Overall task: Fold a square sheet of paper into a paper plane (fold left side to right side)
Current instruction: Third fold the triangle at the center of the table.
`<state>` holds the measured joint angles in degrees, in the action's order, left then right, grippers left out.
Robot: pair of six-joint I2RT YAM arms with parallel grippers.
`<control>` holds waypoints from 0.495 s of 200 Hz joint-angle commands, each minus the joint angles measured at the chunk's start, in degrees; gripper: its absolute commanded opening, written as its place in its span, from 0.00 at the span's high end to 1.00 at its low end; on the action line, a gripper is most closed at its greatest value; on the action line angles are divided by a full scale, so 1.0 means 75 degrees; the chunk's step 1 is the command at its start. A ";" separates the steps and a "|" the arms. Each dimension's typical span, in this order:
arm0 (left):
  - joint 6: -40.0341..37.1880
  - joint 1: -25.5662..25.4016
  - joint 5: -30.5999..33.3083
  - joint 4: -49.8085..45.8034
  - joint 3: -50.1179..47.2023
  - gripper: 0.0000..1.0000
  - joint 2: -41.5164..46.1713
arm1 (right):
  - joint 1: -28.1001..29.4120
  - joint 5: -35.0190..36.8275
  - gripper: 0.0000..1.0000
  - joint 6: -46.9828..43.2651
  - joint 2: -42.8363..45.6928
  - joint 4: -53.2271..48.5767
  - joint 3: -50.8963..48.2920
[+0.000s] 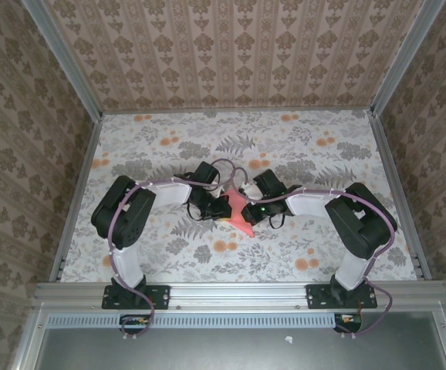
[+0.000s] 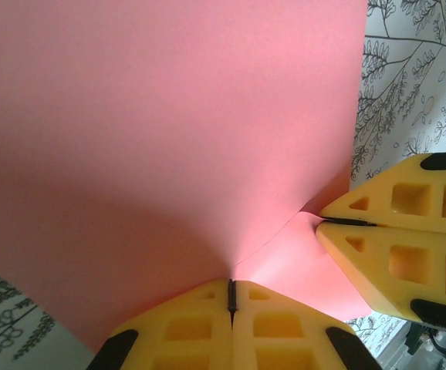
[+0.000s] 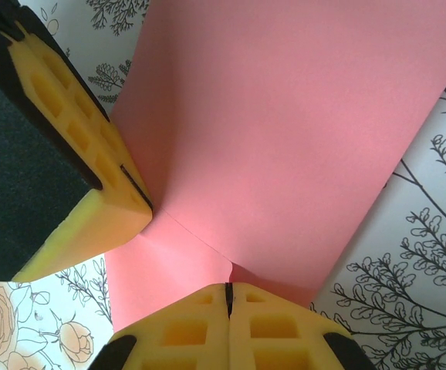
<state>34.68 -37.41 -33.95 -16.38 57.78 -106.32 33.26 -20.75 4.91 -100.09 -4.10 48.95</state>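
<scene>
Square sheet of paper [image 2: 169, 139], pinched from both sides: left tool [image 2: 231, 297] clamps one edge, right tool [image 2: 332, 223], facing it, clamps the sheet just beside, both equally close.

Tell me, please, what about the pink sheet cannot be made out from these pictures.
- Top view: the pink sheet is tiny, and the left gripper and right gripper cover its sides, so outline and creases are unclear.
- Left wrist view: it runs off the top and left edges.
- Right wrist view: it is cut off at the top; the fingers hide its near edge.
</scene>
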 commanded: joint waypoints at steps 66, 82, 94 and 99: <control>-0.0312 0.0066 0.0686 -0.0244 -0.0347 1.00 -0.0419 | -0.0492 0.0035 0.67 0.1136 0.1008 -0.0578 0.0091; -0.0308 0.0067 0.0684 -0.0200 -0.0343 1.00 -0.0442 | -0.0532 0.0166 0.63 0.1238 0.1424 -0.1016 0.0106; -0.0302 0.0060 0.0673 -0.0189 -0.0324 1.00 -0.0428 | -0.0530 0.0009 0.63 0.1349 0.1757 -0.1352 0.0078; -0.0299 0.0056 0.0673 -0.0192 -0.0318 1.00 -0.0419 | -0.0527 -0.0147 0.63 0.1456 0.1877 -0.1454 0.0042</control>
<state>33.80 -37.36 -33.87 -15.73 57.39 -106.41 29.21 -20.14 12.27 -91.00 -8.78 48.93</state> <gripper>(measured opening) 0.047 0.370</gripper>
